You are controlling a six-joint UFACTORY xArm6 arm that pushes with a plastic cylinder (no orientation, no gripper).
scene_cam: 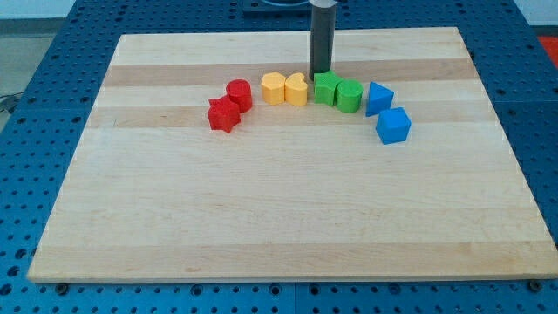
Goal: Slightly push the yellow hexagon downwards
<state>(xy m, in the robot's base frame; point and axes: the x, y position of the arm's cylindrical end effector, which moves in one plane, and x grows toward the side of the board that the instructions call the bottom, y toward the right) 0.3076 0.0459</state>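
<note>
The yellow hexagon (274, 88) sits on the wooden board (279, 201) in a row of blocks near the view's top. A yellow heart (296, 90) touches its right side. My tip (320, 72) is at the top edge of the green block (327, 88), up and to the right of the yellow heart and about fifty pixels right of the hexagon. The rod stands upright from the view's top.
A red cylinder (239, 94) and a red star (224, 114) lie left of the hexagon. A green cylinder (349, 96), a blue triangle (378, 98) and a blue cube (393, 126) lie to the right.
</note>
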